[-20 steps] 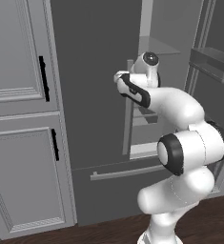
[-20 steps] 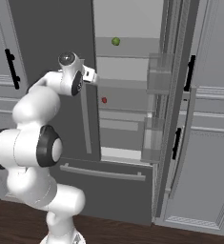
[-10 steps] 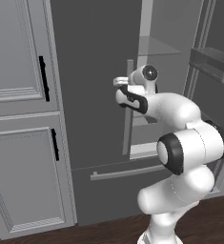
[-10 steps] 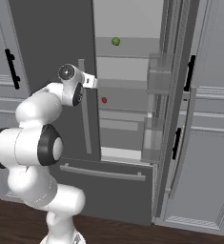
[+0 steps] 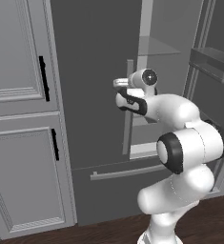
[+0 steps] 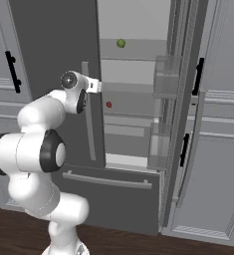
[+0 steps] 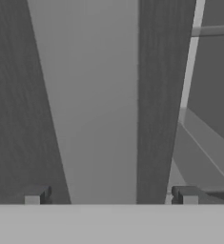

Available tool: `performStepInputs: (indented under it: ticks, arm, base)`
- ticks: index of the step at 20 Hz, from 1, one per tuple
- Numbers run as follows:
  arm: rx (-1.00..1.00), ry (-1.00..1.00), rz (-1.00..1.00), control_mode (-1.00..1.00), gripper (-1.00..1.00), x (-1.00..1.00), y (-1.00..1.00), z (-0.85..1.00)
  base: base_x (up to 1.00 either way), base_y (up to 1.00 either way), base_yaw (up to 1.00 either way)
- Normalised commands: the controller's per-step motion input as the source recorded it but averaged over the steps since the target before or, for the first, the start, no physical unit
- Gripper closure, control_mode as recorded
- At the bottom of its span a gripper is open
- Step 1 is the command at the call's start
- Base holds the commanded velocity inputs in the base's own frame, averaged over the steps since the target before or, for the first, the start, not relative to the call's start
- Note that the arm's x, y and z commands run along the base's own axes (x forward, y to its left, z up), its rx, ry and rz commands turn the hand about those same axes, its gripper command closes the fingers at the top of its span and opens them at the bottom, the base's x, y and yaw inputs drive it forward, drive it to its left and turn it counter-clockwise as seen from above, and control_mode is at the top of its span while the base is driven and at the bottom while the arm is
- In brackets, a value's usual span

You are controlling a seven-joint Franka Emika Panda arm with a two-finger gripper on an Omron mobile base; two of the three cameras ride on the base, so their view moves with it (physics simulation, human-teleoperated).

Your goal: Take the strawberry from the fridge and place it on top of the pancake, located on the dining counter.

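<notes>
The fridge [image 6: 54, 45] stands with its left door shut and its right door swung open. On a middle glass shelf inside lies the tiny red strawberry [image 6: 108, 104]. My gripper [image 5: 117, 83] [image 6: 96, 85] is open and points at the left door's long grey bar handle [image 5: 127, 119] [image 6: 86, 114], near its top. In the hand view that handle [image 7: 94, 95] runs as a pale band ahead of my gripper [image 7: 111, 196], between the two fingertips [image 7: 37, 195]. Nothing is held. The pancake and the dining counter are out of view.
A small green round fruit [image 6: 120, 43] sits on the upper shelf. The open right door [image 6: 180, 114] carries clear bins. Panelled grey cabinets with black handles [image 5: 18, 119] [image 6: 218, 124] flank the fridge. The freezer drawer's bar handle [image 6: 106, 179] runs below.
The hand has come down and turned toward the left door's handle, closing in on it. The fridge, the strawberry and the base have not moved.
</notes>
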Motion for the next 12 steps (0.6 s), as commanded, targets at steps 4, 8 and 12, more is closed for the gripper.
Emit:
performStepInputs:
  ticks: [4, 8, 12]
  arm:
    - [0.00, 0.00, 0.00, -1.00, 1.00, 0.02, 0.00, 0.00]
    - [0.00, 0.00, -0.05, -1.00, 1.00, -0.12, 0.00, 0.00]
    - [0.00, 0.00, -0.15, -1.00, 1.00, -0.55, 0.01, 0.00]
  base:
    - [0.00, 0.00, 0.00]
    - [0.00, 0.00, 0.00]
    - [0.00, 0.00, 0.00]
